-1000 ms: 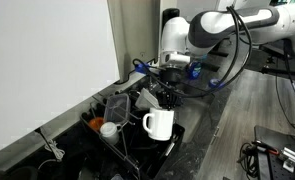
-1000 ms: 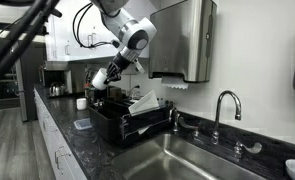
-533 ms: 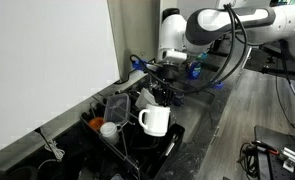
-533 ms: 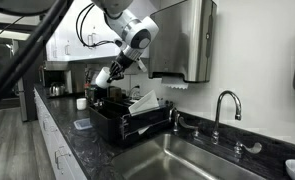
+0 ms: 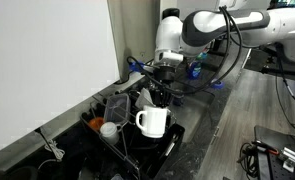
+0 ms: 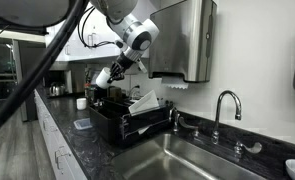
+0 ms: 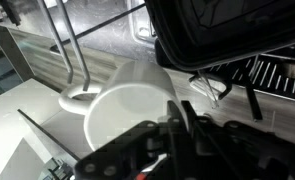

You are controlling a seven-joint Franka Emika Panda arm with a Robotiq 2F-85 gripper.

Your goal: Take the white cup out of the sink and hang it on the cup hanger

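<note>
My gripper [image 5: 159, 97] is shut on the rim of the white cup [image 5: 154, 122] and holds it just over the near end of the black wire cup hanger [image 5: 119, 140]. The cup's handle points left. In an exterior view the held cup [image 6: 100, 77] hangs under the gripper [image 6: 108, 79] above the rack's [image 6: 111, 121] far-left end. In the wrist view the fingers [image 7: 177, 118] pinch the cup's wall [image 7: 122, 112], with thin rack bars [image 7: 69, 48] behind. The sink [image 6: 187, 160] lies to the right of the rack, with nothing visible in it.
A flat white plate-like piece [image 6: 142, 102] leans in the rack. A faucet [image 6: 223, 104] stands behind the sink. A steel wall dispenser [image 6: 182, 40] hangs above the rack. A small white cup [image 6: 81, 103] and a clear box [image 6: 82, 124] sit on the counter beyond.
The gripper with the cup has shifted slightly sideways over the rack, toward the wall side. The cup stays in the grip.
</note>
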